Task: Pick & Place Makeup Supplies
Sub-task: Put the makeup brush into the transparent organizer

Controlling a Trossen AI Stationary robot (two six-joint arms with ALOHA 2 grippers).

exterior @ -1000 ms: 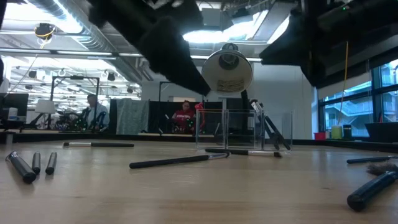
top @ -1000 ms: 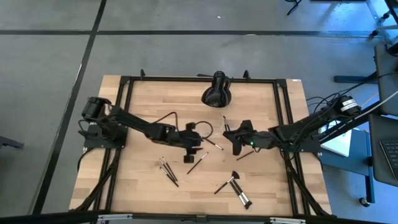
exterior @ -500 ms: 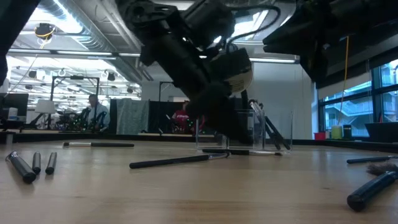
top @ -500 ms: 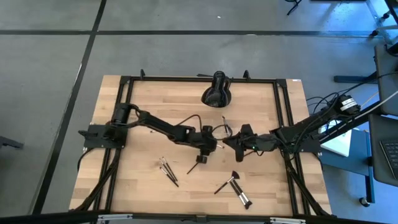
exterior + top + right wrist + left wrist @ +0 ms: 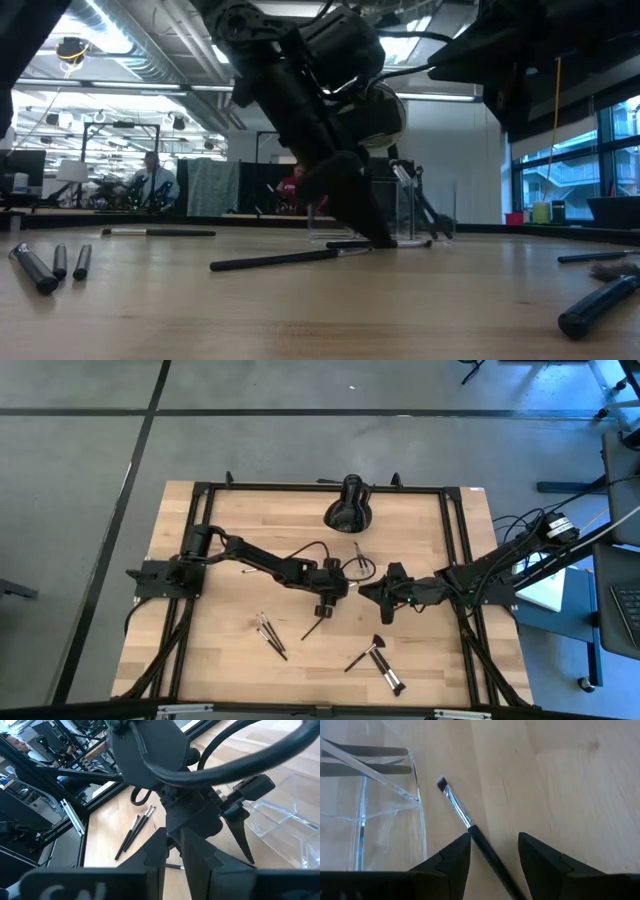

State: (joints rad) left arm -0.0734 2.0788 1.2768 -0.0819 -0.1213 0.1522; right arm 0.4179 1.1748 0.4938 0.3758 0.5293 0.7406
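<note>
I have the left hand [image 5: 337, 591] down near the middle of the worktop [image 5: 230, 550], its fingers [image 5: 451, 857] apart and straddling a thin makeup brush [image 5: 465, 820] that lies flat on the wood. In the left wrist view the dark handle runs between the two fingers and the silver ferrule and small dark tip point away from them; I cannot tell whether either finger touches the handle. The brush tip lies just beside the wall of the clear organiser tray [image 5: 375, 820], not in it.

In the low view I see the left hand [image 5: 375, 232] reaching down to the worktop surface in front of the tray, with another long brush [image 5: 285, 259] lying just beside it.

The right hand [image 5: 372, 592] hangs close by, facing the left one, its fingers [image 5: 192, 851] nearly together with only a narrow slit between them, and I see nothing in it.

The other brushes lie scattered on the near half of the worktop: a cluster of three [image 5: 270, 633] toward the left, one single brush [image 5: 318, 622] below the left hand, and another group of three toward the right. A large black rounded object [image 5: 349, 505] sits at the far edge.
</note>
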